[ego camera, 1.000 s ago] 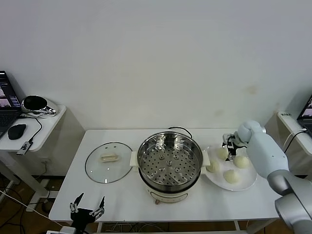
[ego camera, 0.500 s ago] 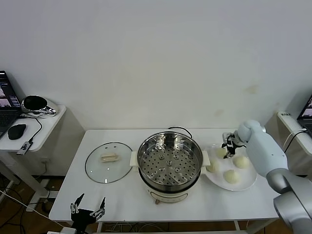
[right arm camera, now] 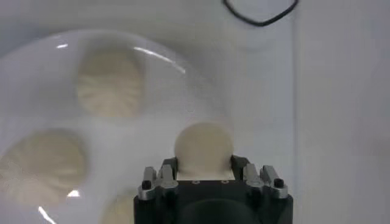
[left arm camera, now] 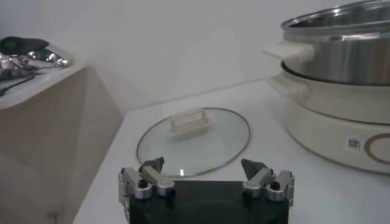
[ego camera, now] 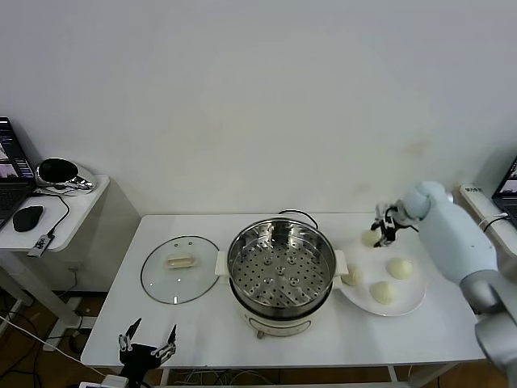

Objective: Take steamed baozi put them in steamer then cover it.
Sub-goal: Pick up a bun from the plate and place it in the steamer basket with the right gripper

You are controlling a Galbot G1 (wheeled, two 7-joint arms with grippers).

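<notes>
Lifted clear of the plate (ego camera: pixel 408 301) since a second ago, my right gripper (ego camera: pixel 381 230) clamps one baozi (ego camera: pixel 371 238), three remain plated, steamer (ego camera: pixel 280 271) empty, and my left gripper (ego camera: pixel 145 346) waits open low beside the cover (ego camera: pixel 179 268).

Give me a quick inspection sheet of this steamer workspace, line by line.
Surface: white table.
Job's things: steamer open, tray empty; lid flat on the table to its left; three buns on plate, one bun lifted.
Clutter: nothing seen.
Grippers: right gripper shut on the lifted bun above the plate; left gripper open, parked low at the table's front.
Cables: black cord behind the steamer.
Surroundings: side desk with mouse.
</notes>
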